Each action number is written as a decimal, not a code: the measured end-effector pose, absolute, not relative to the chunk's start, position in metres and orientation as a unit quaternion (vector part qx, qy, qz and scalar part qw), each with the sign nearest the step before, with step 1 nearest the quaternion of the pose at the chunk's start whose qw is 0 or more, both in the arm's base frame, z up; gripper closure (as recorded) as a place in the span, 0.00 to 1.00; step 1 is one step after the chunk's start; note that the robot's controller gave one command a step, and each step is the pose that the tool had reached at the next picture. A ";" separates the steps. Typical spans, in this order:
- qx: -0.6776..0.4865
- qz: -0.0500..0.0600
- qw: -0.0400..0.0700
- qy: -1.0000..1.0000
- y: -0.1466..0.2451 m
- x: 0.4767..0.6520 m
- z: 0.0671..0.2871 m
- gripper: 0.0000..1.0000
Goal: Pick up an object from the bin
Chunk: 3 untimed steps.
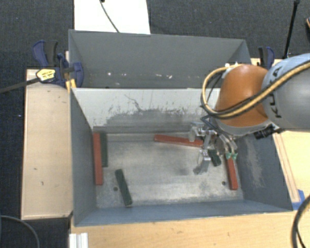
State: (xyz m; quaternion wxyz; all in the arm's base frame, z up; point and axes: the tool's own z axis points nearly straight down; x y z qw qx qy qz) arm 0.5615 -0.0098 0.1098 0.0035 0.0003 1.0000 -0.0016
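My gripper hangs low over the right half of the bin floor, under the orange wrist cover. A red bar lies just to its left, its right end reaching in under the gripper. A short dark green bar sits right at the gripper, partly hidden by it. I cannot tell whether that bar is on the floor or gripped. Another red bar lies just right of the gripper, along the right wall.
Along the left wall lie a long red bar and a dark green bar side by side. Another dark green bar lies at the front left. The arm comes in over the bin's right rim.
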 end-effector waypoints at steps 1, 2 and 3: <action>0.010 0.000 0.002 1.000 -0.021 0.594 0.069 0.00; 0.010 0.000 0.003 1.000 -0.020 0.593 0.071 1.00; 0.002 0.000 0.006 1.000 0.007 0.591 0.229 1.00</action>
